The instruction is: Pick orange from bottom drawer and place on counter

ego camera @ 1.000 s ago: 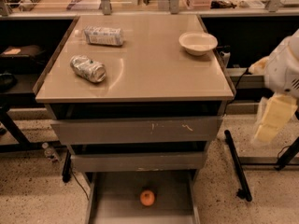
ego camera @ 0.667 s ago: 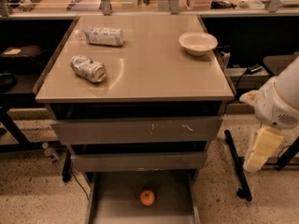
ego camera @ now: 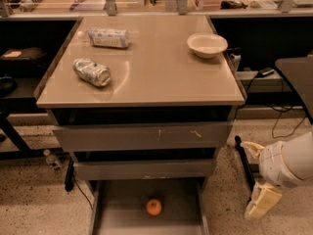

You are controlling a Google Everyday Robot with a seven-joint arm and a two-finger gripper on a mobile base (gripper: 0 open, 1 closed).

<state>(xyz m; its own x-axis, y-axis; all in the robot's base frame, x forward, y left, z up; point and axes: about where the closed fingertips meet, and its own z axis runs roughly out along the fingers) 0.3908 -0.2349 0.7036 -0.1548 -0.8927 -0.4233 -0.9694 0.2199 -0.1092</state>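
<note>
The orange [ego camera: 154,206] lies on the flat grey floor of the open bottom drawer [ego camera: 117,214], near the middle of the part that shows. The two upper grey drawers [ego camera: 142,137] are pushed in. The glossy beige counter [ego camera: 156,72] tops the cabinet. My gripper [ego camera: 262,202] hangs low at the right of the cabinet, beside the drawer and above the speckled floor, about a drawer's width right of the orange. It holds nothing that I can see.
On the counter lie a crushed silver can [ego camera: 92,72], a plastic bottle [ego camera: 108,37] and a white bowl [ego camera: 207,44]. A black stand leg [ego camera: 243,160] runs along the floor between the cabinet and my arm. A dark chair [ego camera: 298,77] stands at the right.
My arm has dropped from beside the upper drawers at the right to low beside the bottom drawer. The orange and the counter's things have not moved.
</note>
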